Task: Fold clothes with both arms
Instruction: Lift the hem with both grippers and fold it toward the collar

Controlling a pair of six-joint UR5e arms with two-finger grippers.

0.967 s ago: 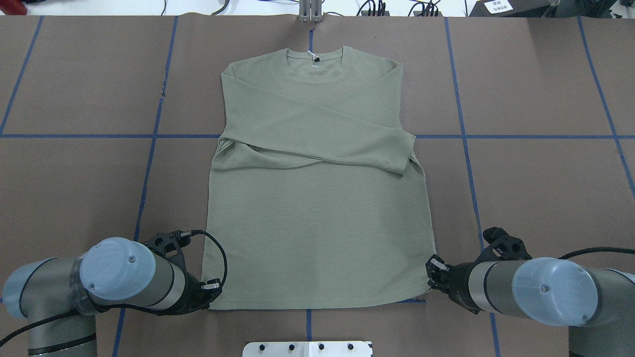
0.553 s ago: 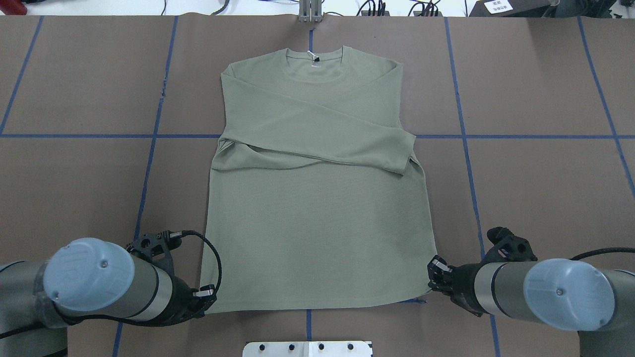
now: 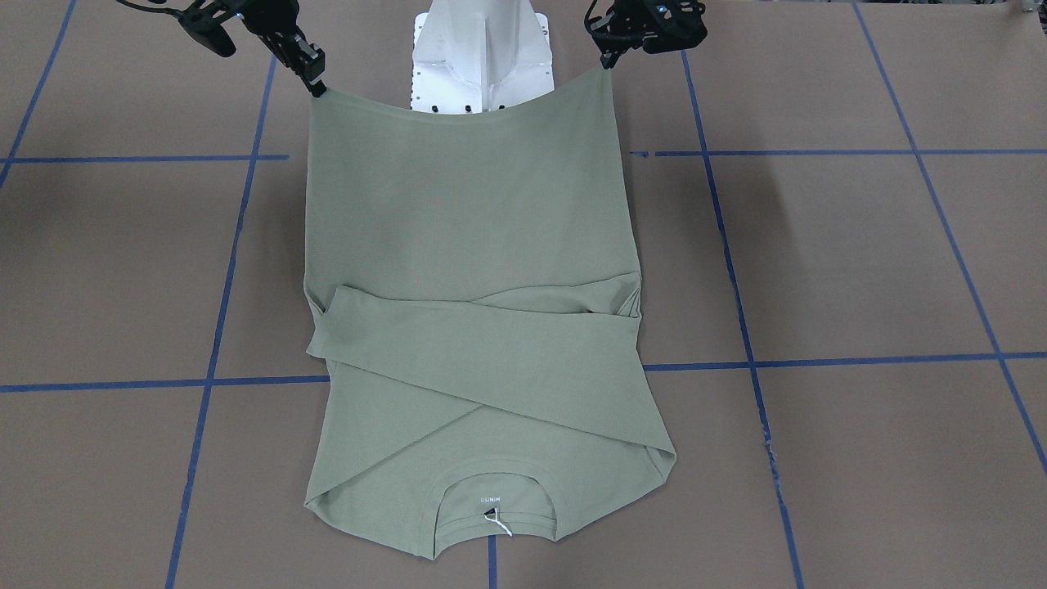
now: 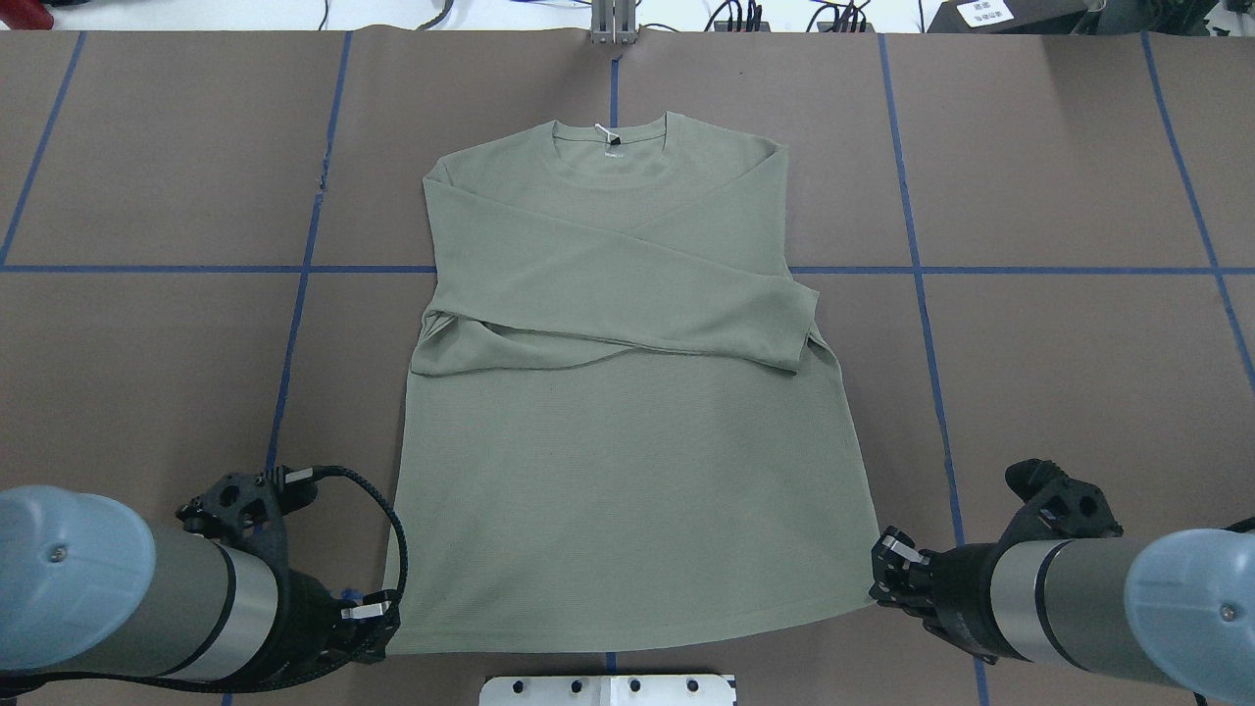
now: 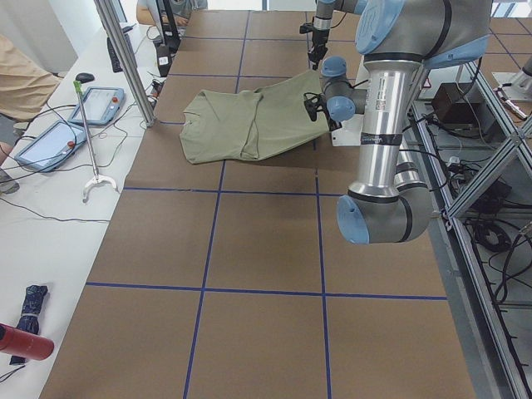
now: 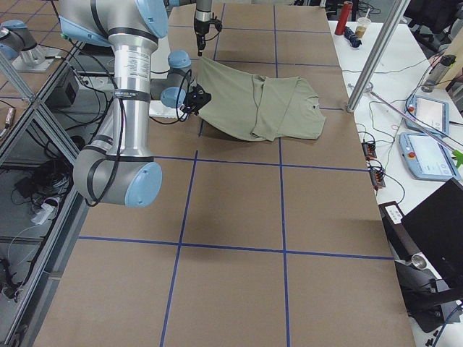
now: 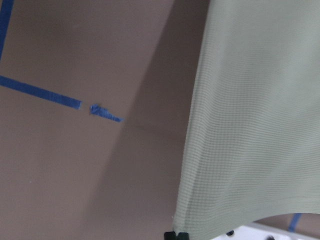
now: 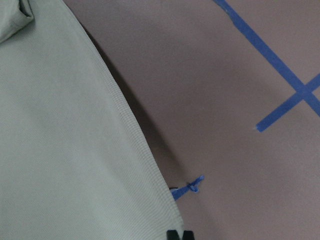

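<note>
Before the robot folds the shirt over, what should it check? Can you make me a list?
1. Left gripper pinches one bottom corner of the shirt: ok.
2. Right gripper pinches the other bottom corner: ok.
3. Hem is lifted off the table: ok, both side views show it raised.
4. Sleeves lie folded across the chest: ok.
5. Collar end lies flat on the table: ok.
6. Each corner sits deep enough between the fingers not to slip: cannot tell.
</note>
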